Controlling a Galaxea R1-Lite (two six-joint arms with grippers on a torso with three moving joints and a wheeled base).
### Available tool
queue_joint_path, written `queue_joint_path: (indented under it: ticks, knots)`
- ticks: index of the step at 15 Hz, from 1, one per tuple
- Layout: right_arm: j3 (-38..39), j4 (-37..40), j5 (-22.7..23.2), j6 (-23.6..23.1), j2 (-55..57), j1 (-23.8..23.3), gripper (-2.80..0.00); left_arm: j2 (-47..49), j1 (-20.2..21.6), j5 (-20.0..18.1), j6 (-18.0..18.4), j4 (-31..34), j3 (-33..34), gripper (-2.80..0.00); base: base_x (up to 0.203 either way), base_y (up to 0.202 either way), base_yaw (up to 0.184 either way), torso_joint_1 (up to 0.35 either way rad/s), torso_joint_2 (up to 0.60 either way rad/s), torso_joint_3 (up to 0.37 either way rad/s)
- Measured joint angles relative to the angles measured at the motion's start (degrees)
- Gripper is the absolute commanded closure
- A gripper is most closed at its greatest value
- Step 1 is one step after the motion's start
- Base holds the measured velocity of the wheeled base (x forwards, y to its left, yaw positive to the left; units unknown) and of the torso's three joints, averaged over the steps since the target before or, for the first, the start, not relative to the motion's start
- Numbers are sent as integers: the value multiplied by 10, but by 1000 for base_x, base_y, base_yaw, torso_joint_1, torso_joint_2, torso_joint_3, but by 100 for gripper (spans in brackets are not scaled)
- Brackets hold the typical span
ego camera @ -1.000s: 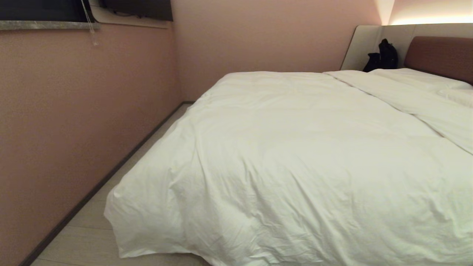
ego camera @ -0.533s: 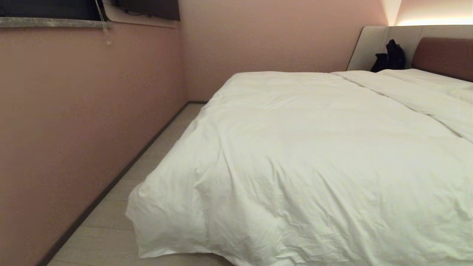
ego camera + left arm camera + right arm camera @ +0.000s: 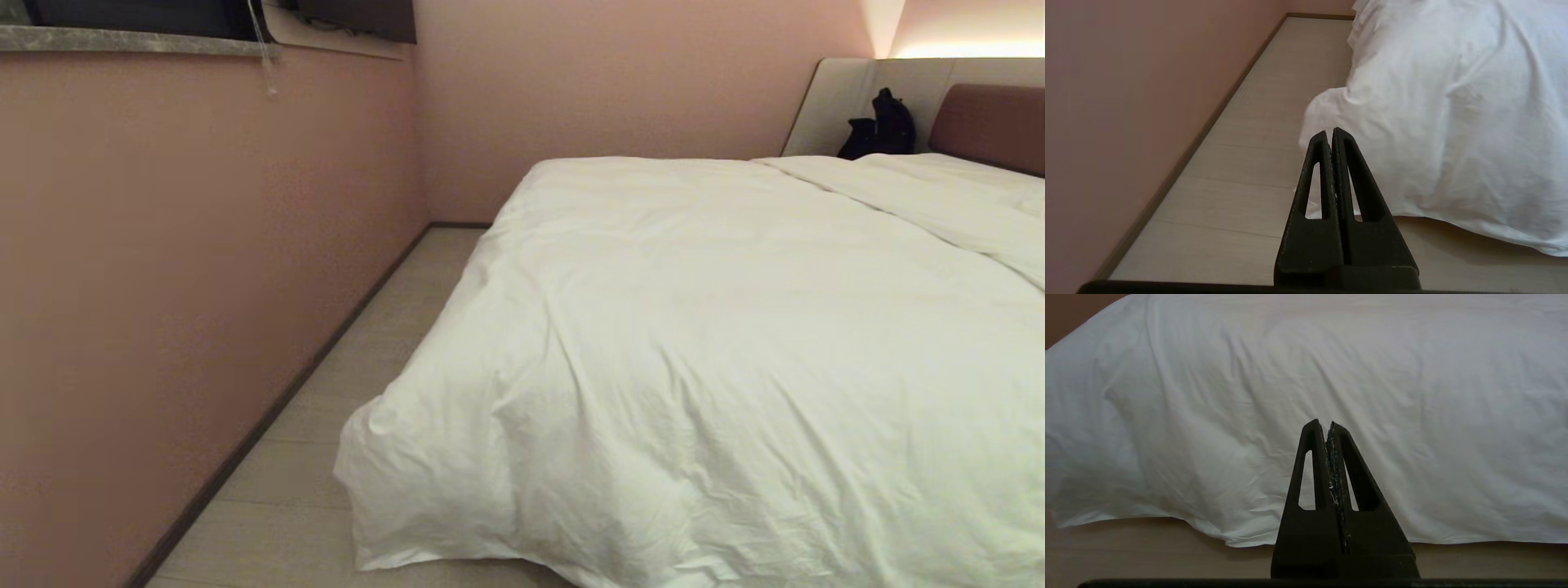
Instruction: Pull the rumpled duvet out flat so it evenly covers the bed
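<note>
You had the bed filling the head view from about six o'clock round to two, with the duvet spread over nearly all of it. By the look of it, most of the job was done: the quilt lay broad and fairly flat, with its near corner hanging down to the floor at about seven o'clock. What seemed left was tidying soft wrinkles near that corner and checking the head end, where at two o'clock a band of white bedding showed beyond the duvet's top edge. A dark bag sat at two o'clock by the headboard. Your left gripper was pinched closed and empty, hanging near the drooping corner without touching it. Your right gripper was likewise closed on nothing, facing the duvet's hanging side.
</note>
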Motion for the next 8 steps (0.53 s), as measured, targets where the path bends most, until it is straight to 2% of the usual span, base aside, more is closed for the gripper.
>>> queue_joint_path:
  ticks: [8]
  knots:
    - [0,0,0,0,0,0,0,0,0,0,0,0,0,0,0,197,-1,1,3,3]
